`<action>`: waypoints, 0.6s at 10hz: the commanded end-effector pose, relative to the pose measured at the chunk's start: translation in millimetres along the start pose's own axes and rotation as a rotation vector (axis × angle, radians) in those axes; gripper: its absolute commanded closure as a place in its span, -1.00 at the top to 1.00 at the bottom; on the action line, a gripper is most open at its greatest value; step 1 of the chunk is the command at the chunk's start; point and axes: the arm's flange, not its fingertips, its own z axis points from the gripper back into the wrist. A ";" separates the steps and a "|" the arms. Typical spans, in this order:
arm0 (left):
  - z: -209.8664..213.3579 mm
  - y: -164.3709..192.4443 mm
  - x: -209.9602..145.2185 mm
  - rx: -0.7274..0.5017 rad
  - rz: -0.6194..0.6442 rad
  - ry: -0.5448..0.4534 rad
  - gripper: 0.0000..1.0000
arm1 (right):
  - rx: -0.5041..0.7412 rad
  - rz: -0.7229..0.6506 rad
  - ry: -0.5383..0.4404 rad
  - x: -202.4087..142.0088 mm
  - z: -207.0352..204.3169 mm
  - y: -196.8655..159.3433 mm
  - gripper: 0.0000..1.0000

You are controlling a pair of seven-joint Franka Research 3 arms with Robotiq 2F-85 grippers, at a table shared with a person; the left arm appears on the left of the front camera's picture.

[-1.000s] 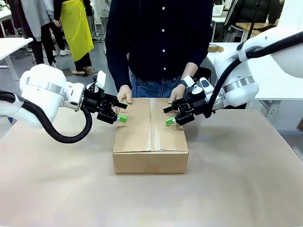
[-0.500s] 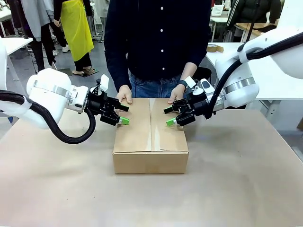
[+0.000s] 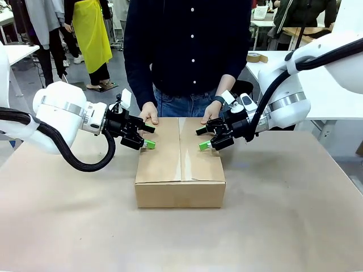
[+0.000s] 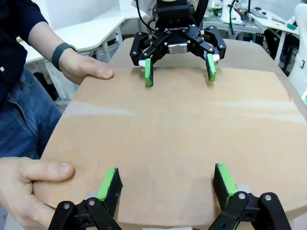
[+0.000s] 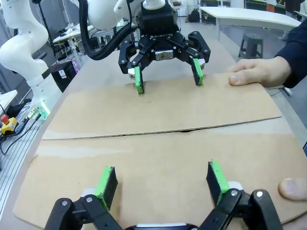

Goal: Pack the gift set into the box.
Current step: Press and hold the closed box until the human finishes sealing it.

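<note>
A brown cardboard box (image 3: 180, 161) stands closed at the middle of the tan surface (image 3: 283, 221). Its 2 top flaps meet in a seam (image 5: 163, 131) running from the robot's side toward the person (image 3: 190, 51) at the far side. The person rests 2 hands on the far edge of the box top: the hand nearer the left arm (image 3: 149, 113) lies at that far corner, and the hand nearer the right arm (image 3: 212, 113), with a dark band (image 4: 58, 51) on its wrist, lies near the other far corner. The left arm (image 3: 57, 113) reaches in level with the box top, and the left jaws hang at the box's left edge, spread wide with nothing between the green pads (image 4: 109, 184). The right arm (image 3: 283, 96) mirrors it, and the right jaws, at the box's right edge, are likewise spread wide and hold nothing between their green pads (image 5: 106, 181). The 2 sets of jaws face each other across the closed top. Whether any pad touches the cardboard cannot be told.
</note>
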 end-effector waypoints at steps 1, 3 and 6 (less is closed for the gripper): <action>2.4 -2.8 -2.1 -0.005 0.003 -0.005 1.00 | -0.004 -0.007 0.007 -2.7 -0.9 0.0 1.00; 2.4 -2.8 -2.1 -0.005 0.003 -0.005 1.00 | -0.004 -0.007 0.007 -2.7 -0.9 0.0 1.00; 2.4 -2.8 -2.1 -0.005 0.003 -0.005 1.00 | -0.004 -0.007 0.007 -2.7 -0.9 0.0 1.00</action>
